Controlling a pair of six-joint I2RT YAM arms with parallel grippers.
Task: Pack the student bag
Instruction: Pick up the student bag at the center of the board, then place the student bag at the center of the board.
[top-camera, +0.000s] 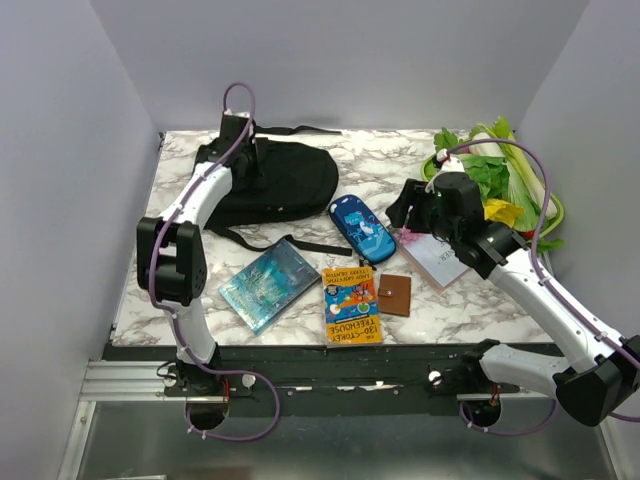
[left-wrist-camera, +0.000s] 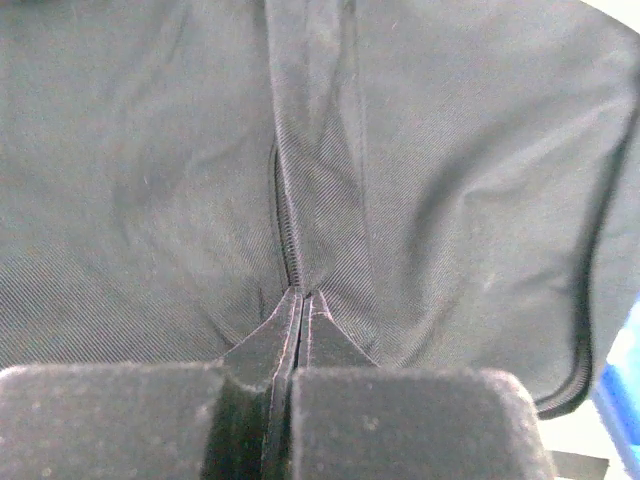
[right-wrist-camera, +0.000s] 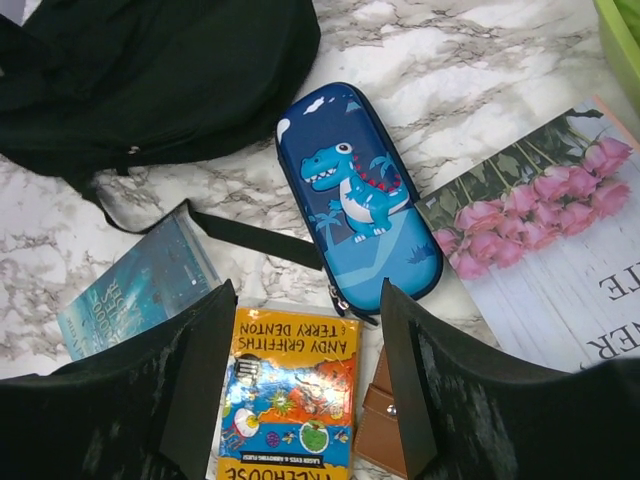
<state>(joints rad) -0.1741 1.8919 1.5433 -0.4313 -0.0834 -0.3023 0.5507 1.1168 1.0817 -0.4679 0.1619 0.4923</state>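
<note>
large soft black fabric student bag (top-camera: 290, 185) lying flat near the far left corner of the white marbled table (top-camera: 385, 160). shown only by the left wrist view: left gripper (left-wrist-camera: 302, 318) pressed together, pinching a ridge of the bag's cloth right below a zipper line. shown only by the right wrist view: right gripper (right-wrist-camera: 305, 298) spread wide, above the middle of the table. readable there on the yellow paperback book (right-wrist-camera: 290, 400) near the front edge: "andy griffiths", "terry denton", "treehouse". around it, a teal glossy book (right-wrist-camera: 140, 290), a small brown wallet (right-wrist-camera: 372, 420), a blue dinosaur-print pencil case (right-wrist-camera: 360, 195) and a rose-covered book (right-wrist-camera: 540, 250) with only cut-off letters. only from above: leafy green vegetables (top-camera: 500, 165) in the far right corner.
</note>
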